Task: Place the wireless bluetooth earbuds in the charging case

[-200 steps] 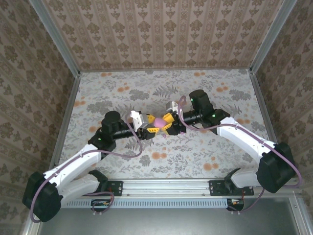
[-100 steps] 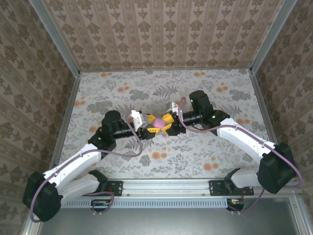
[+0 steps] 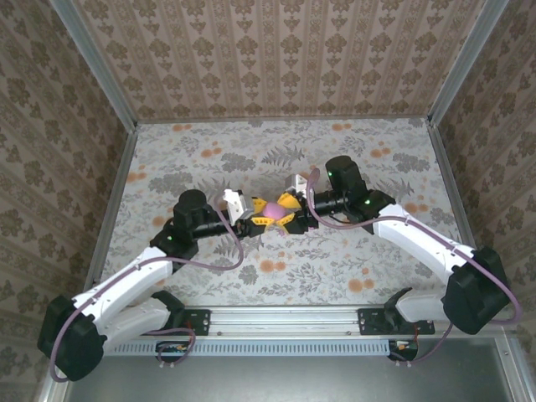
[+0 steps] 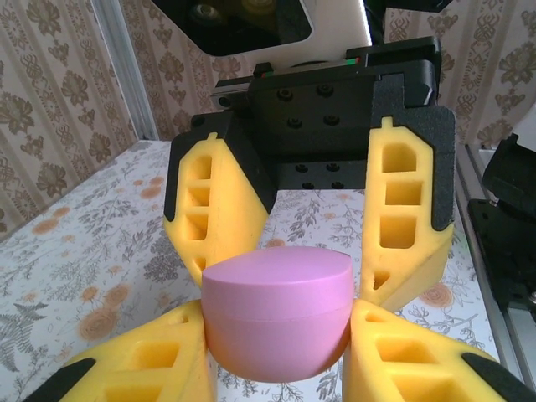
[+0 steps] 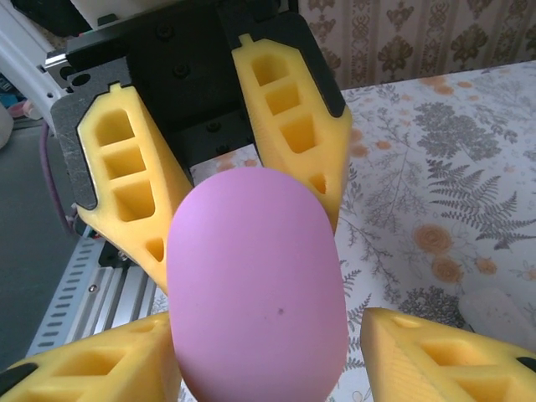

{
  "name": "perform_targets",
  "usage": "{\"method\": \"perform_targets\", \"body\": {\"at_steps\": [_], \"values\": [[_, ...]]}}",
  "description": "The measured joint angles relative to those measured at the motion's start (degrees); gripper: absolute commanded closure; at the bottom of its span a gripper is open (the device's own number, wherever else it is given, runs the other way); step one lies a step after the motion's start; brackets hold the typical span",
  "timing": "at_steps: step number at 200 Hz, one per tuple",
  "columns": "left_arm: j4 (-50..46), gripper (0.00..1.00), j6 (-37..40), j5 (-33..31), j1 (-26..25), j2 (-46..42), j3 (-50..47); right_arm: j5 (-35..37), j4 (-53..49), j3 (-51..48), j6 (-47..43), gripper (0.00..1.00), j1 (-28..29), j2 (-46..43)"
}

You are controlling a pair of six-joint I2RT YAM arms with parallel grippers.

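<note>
Top external, quick: where's the pink charging case point(image 3: 274, 210)?
Middle of the table point(image 3: 377, 167), closed up, held above the surface right between the two grippers, which meet nose to nose
Left gripper point(image 3: 261, 218)?
Clamped on it. Left wrist view has its yellow fingers point(image 4: 142, 360) pressed against both sides of the case's lower half
Right gripper point(image 3: 285, 213)?
Straddles the same case from the right, jaws apart. Right wrist view shows a sliver of gap beside one of its fingers point(image 5: 444, 360), so it sits loose there
</note>
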Motion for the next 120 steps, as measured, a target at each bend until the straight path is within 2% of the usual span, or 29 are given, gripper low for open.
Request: {"method": "perform_targets", "body": {"at_steps": [52, 120], "values": [[6.0, 0.71, -2.7, -1.5, 0.5, -0.6, -2.1, 2.0, 0.1, -0.1, 0.8, 0.38, -0.2, -1.1], [14.8, 0.71, -8.4, -3.6, 2.0, 0.8, -2.8, 2.4, -1.3, 1.7, 10.5, 0.34, -4.6, -1.9]]}}
